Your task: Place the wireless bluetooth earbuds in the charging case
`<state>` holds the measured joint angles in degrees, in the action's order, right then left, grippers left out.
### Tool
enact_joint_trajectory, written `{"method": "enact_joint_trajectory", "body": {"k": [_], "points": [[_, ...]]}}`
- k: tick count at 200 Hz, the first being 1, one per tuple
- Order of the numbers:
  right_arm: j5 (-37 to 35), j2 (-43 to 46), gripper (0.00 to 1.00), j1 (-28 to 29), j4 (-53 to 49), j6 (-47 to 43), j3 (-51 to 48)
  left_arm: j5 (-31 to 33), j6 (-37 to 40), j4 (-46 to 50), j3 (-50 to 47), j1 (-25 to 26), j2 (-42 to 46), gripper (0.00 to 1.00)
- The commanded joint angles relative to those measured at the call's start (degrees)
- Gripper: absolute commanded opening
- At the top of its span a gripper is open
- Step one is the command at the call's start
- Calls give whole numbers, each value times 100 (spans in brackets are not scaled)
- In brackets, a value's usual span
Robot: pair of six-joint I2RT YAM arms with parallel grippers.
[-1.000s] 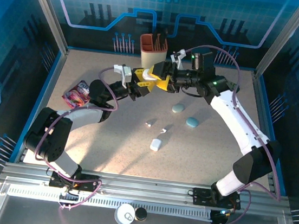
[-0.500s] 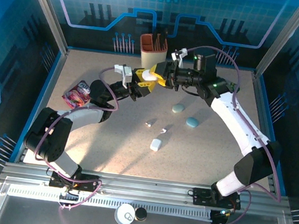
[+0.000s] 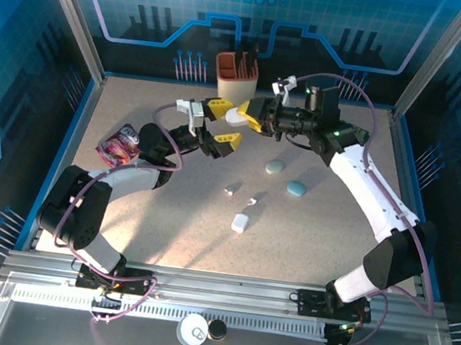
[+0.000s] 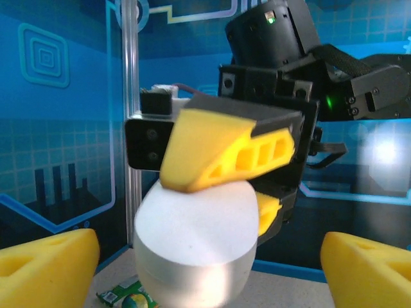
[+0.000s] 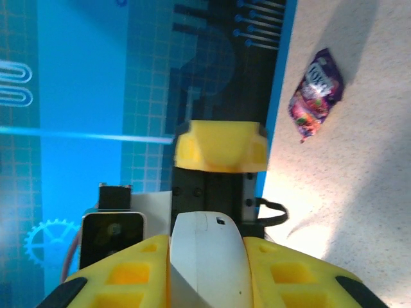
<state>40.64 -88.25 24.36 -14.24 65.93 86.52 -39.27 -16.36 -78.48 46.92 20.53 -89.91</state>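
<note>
Yellow right fingers (image 4: 212,154) clamp the white case (image 4: 192,244) aloft between splayed left fingers (image 4: 45,266).

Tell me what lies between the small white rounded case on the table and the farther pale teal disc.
In the top view, a tiny white plastic earbud lies between the white case and that teal disc, touching neither.

The table (image 3: 164,232) has a speckled beige top. A brown holder (image 3: 236,70) stands at its far edge, and a purple packet (image 3: 118,143) lies near the left edge. Right of centre a pale blue case (image 3: 275,168) lies near a second blue case (image 3: 296,187). Nearer the arms, one earbud (image 3: 230,191) and another earbud (image 3: 251,201) lie slightly apart. A white case (image 3: 240,222) lies just in front of them.
</note>
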Motion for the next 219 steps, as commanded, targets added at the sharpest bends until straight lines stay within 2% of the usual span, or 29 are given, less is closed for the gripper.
{"method": "enact_joint_trajectory", "body": {"k": [1, 46, 86, 118, 138, 173, 181, 191, 205, 219], "points": [[-304, 300, 19, -314, -262, -431, -382, -29, 139, -137, -238, 30, 223, 99], [-788, 567, 20, -859, -677, -1125, -1610, 59, 819, 1037, -723, 27, 813, 99], [-914, 649, 21, -1163, -653, -1514, -2845, 81, 1740, 2874, -930, 134, 1357, 99], [-971, 626, 21, -1254, -338, -1600, -3668, 223, 2744, 4669, -776, 481, 1665, 99], [-908, 498, 21, -1348, -66, -1622, -4136, 329, 3164, 5338, -711, 613, 1746, 99], [-794, 115, 21, -1490, 443, -1584, -4595, 685, 3388, 6259, -498, 794, 1753, 99], [-814, 44, 22, -1508, 519, -1608, -4634, 981, 3324, 6431, -450, 881, 1767, 99], [-846, -50, 22, -1542, 575, -1651, -4670, 1650, 2985, 6579, -380, 1000, 1766, 99], [-882, -167, 24, -1598, 636, -1718, -4695, 1822, 2795, 7035, -201, 1107, 1783, 99], [-890, -257, 27, -1644, 672, -1777, -4721, 2259, 2593, 7378, -35, 1304, 1832, 99]]}}
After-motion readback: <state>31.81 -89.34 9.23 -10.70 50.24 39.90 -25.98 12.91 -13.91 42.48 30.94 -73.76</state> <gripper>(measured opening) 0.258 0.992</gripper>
